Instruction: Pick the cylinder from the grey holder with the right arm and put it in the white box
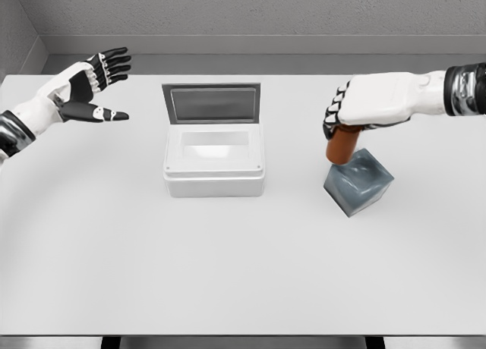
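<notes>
A brown-orange cylinder (342, 145) hangs tilted above the grey cube-shaped holder (360, 183) at the right of the table. My right hand (339, 115) is wrapped around the cylinder's upper end, fingers curled over it, with the arm coming in from the right edge. The cylinder's lower end is clear of the holder. The white box (214, 165) sits at the table's centre, its lid (212, 103) standing open at the back and its inside bare. My left hand (97, 87) hovers open at the far left, fingers spread, holding nothing.
The white table (228, 265) spreads wide in front of the box and holder. A grey wall runs behind the table's far edge. Between the box and the holder lies a gap of bare tabletop.
</notes>
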Motion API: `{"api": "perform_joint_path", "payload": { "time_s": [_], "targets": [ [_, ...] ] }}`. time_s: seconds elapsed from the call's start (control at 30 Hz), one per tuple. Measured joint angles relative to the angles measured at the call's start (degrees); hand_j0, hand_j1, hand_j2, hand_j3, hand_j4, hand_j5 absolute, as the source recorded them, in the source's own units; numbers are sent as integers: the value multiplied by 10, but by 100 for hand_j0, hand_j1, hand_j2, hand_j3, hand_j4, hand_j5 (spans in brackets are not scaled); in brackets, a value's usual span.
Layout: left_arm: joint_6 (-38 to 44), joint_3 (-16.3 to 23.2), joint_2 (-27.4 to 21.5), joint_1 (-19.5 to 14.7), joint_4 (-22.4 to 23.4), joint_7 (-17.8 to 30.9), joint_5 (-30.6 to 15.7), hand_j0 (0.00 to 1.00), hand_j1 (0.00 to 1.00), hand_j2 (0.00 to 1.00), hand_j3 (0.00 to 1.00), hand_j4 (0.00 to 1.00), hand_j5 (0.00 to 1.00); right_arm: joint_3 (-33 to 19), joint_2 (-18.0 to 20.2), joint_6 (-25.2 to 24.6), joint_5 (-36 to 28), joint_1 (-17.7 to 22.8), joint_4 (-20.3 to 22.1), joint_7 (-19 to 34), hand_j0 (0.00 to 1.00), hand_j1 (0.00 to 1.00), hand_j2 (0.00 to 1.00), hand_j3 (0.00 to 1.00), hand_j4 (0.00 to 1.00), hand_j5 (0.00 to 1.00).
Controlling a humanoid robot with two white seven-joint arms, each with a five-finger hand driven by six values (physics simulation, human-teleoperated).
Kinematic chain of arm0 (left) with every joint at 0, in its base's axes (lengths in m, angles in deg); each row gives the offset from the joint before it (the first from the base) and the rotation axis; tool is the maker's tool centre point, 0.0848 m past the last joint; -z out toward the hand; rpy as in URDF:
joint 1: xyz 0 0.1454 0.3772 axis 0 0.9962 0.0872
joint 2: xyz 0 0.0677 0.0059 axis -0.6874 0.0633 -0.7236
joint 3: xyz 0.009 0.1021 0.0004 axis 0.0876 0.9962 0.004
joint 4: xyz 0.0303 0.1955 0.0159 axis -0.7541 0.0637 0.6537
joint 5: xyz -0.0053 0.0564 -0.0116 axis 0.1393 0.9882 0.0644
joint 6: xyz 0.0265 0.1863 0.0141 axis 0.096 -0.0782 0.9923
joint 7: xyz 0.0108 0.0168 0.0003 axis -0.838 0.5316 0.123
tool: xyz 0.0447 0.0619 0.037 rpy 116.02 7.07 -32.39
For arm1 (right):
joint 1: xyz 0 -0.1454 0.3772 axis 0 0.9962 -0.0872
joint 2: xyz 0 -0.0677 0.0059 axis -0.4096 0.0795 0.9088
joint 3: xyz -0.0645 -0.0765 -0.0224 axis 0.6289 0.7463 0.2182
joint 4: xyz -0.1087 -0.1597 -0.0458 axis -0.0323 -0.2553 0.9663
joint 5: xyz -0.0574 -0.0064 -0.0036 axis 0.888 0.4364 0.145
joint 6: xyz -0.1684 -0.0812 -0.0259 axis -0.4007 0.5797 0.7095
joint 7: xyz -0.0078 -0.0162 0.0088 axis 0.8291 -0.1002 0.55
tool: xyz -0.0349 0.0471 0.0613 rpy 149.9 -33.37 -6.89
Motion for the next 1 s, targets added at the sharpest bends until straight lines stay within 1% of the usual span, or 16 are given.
{"api": "perform_joint_path", "payload": {
  "time_s": [0.27, 0.4, 0.9, 1.0],
  "targets": [
    [0, 0, 2, 0, 0, 0, -1, 100, 100, 100, 100, 100, 100, 1, -24, 0, 0, -8, -18, 0, 56, 56, 56, 56, 56, 56],
    [0, 0, 2, 0, 0, 0, -1, 100, 100, 100, 100, 100, 100, 0, -35, 0, 0, -10, -26, 0, 54, 54, 54, 54, 54, 54],
    [-1, 0, 9, 0, -3, 0, 1, 100, 100, 100, 100, 100, 100, 1, -75, 0, 0, -25, -31, 0, 53, 53, 53, 53, 53, 53],
    [-1, 0, 10, 0, -3, 0, 1, 100, 100, 100, 100, 100, 100, 0, -87, 0, 0, -29, -44, 0, 53, 53, 53, 53, 53, 53]
  ]
}}
